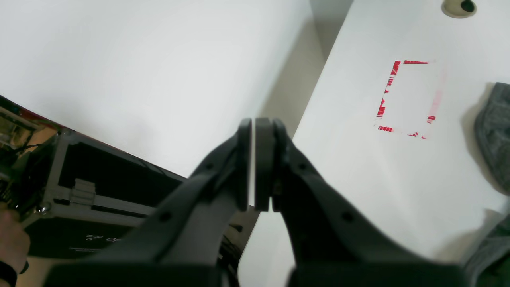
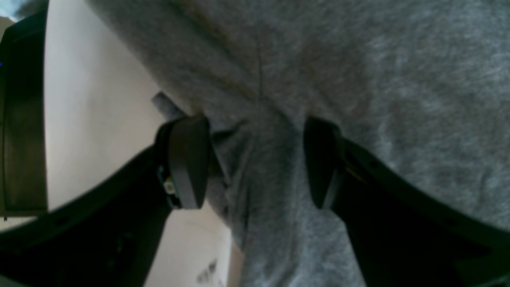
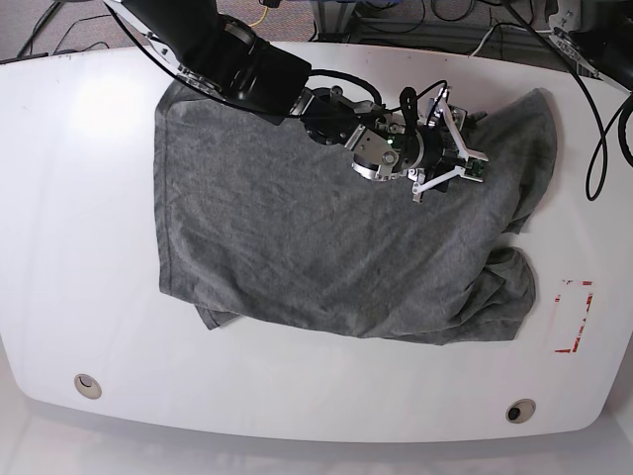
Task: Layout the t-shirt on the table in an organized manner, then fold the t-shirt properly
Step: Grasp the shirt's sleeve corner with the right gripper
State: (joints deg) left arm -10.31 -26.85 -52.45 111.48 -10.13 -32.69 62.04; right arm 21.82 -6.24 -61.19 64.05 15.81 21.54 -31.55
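Note:
The grey t-shirt (image 3: 326, 237) lies spread but rumpled over the white table (image 3: 79, 198), bunched at its right side. My right gripper (image 3: 457, 146) reaches in from the back left over the shirt's upper right part. In the right wrist view the right gripper (image 2: 255, 159) is open, its pads straddling a raised fold of the t-shirt (image 2: 358, 59). The left gripper (image 1: 254, 127) is shut with nothing in it, held above the table's edge (image 1: 358, 159). An edge of the t-shirt (image 1: 494, 131) shows at the right of that view. The left gripper is outside the base view.
A red tape rectangle (image 3: 586, 297) (image 1: 382, 107) marks the table right of the shirt. Round cable holes (image 3: 87, 385) (image 3: 515, 410) (image 1: 459, 7) sit near the rim. A black case (image 1: 91, 187) stands beyond the table's edge, a person's hand (image 1: 12, 235) beside it. Cables (image 3: 425, 15) run behind the table.

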